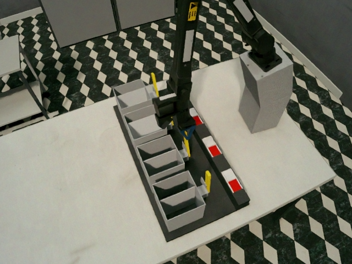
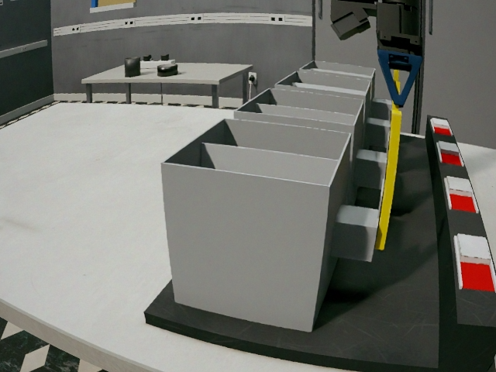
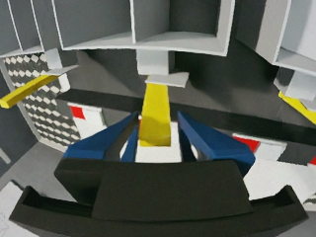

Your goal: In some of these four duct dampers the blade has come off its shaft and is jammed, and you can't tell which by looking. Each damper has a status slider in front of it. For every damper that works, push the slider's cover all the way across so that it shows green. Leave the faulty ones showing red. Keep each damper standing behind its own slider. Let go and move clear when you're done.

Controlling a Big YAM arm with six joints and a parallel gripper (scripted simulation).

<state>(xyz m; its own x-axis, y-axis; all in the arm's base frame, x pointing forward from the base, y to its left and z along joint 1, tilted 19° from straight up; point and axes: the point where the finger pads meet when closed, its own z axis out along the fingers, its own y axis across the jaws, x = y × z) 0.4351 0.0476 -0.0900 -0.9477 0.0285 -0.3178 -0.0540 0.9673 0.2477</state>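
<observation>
Four sliders (image 1: 214, 150) show red; gripper (image 3: 158, 133) straddles a lever (image 3: 157, 114), released, likely mid-test; move clear next.

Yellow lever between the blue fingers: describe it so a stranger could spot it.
On the dark base board, find the row of four grey dampers. The lever is on the third from the far end, the only one straddled by the open gripper.

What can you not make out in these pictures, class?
- Top view: the arm hides the farthest slider and part of the next slider.
- Exterior view: the top edge cuts off the hand's top; the nearest lever overlaps those behind.
- Any view: which blades are jammed.
</observation>
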